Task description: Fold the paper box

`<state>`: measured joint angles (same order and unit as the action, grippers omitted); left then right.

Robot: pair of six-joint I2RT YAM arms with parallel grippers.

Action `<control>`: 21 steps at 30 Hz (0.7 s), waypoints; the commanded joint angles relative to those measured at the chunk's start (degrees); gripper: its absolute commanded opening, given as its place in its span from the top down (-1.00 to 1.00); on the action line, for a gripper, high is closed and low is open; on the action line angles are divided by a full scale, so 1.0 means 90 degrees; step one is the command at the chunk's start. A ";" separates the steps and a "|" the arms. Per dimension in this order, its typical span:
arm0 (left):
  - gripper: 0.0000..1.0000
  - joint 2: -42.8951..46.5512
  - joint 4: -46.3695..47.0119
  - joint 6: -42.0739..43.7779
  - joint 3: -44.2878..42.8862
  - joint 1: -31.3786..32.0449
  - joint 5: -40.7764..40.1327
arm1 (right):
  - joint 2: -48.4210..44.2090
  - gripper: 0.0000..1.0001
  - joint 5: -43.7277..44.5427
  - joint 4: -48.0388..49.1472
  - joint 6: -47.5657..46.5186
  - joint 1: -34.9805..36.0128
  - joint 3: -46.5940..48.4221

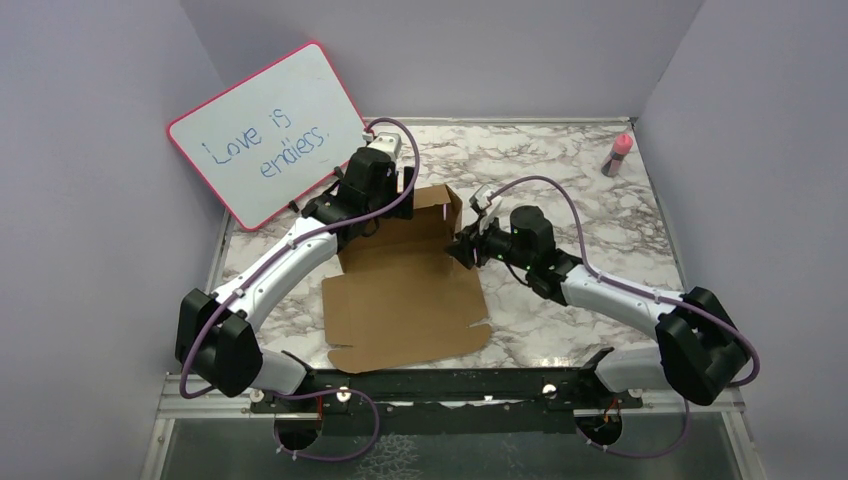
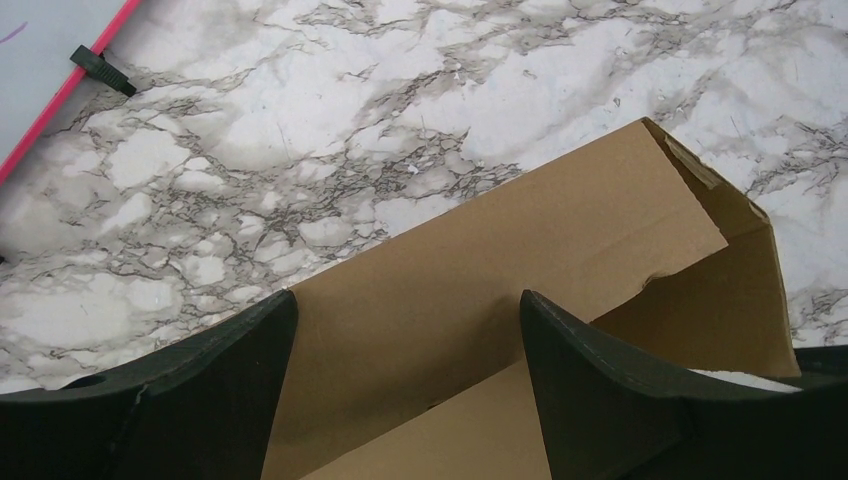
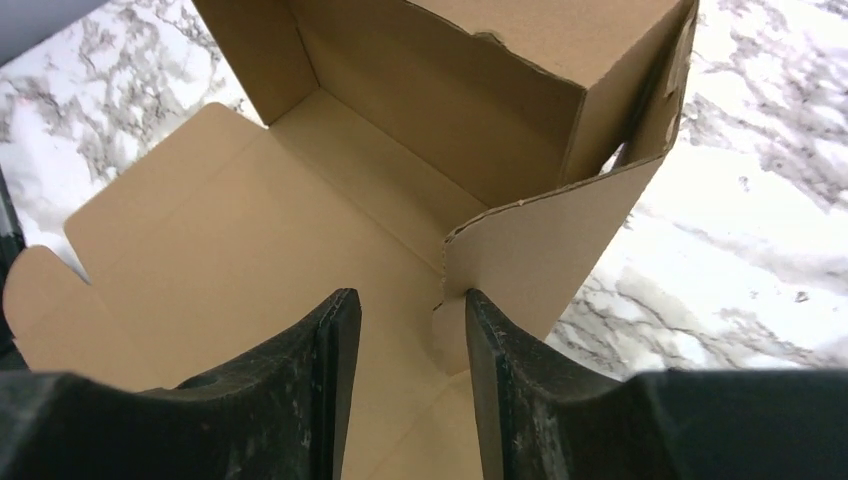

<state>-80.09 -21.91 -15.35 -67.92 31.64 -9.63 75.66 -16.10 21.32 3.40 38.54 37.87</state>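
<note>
The paper box [image 1: 405,295] is a brown cardboard sheet lying flat mid-table, with its far wall and right side flap [image 1: 447,212] raised. My left gripper [image 1: 400,195] is open over the far wall. In the left wrist view the wide-apart fingers [image 2: 250,360] frame that upright wall [image 2: 450,250] without gripping it. My right gripper [image 1: 464,246] is at the box's right edge. In the right wrist view it [image 3: 408,305] is open, and the raised side flap [image 3: 530,245] has its near edge against the right finger's inner face. The box floor [image 3: 250,230] lies below.
A pink-framed whiteboard [image 1: 268,130] leans on the back left wall and also shows in the left wrist view [image 2: 40,60], with a black clip [image 2: 100,70] beside it. A pink bottle [image 1: 618,153] stands at the far right. Purple walls enclose the marble table [image 1: 580,190].
</note>
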 commanded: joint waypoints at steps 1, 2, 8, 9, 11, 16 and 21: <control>-0.64 0.0071 -0.0435 0.0048 0.0149 0.0059 0.0318 | -0.0024 0.00 -0.0610 -0.0095 -0.0598 -0.0254 0.0214; -0.64 0.0071 -0.0452 0.0055 0.0145 0.0059 0.0318 | -0.0058 -0.03 -0.0568 -0.0234 -0.0627 -0.0283 0.0288; -0.64 0.0042 -0.0475 0.0073 0.0125 0.0059 0.0271 | -0.0628 -0.10 -0.0016 -0.0735 -0.0708 -0.0317 0.0618; -0.64 0.0044 -0.0478 0.0079 0.0118 0.0059 0.0269 | -0.0723 -0.10 0.0178 -0.0800 -0.0718 -0.0319 0.0679; -0.64 0.0052 -0.0477 0.0085 0.0116 0.0059 0.0262 | -0.0889 -0.11 0.0689 -0.0836 -0.0665 -0.0341 0.0774; -0.64 0.0074 -0.0487 0.0085 0.0153 0.0059 0.0242 | -0.1192 -0.14 0.1249 -0.0839 -0.0402 -0.0674 0.1052; -0.64 0.0062 -0.0488 0.0081 0.0145 0.0059 0.0295 | -0.1035 -0.17 0.1922 -0.0661 -0.0397 -0.1115 0.1327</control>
<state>-79.81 -22.55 -14.26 -67.90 31.86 -9.23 65.58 -6.31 14.48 -0.91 31.16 47.05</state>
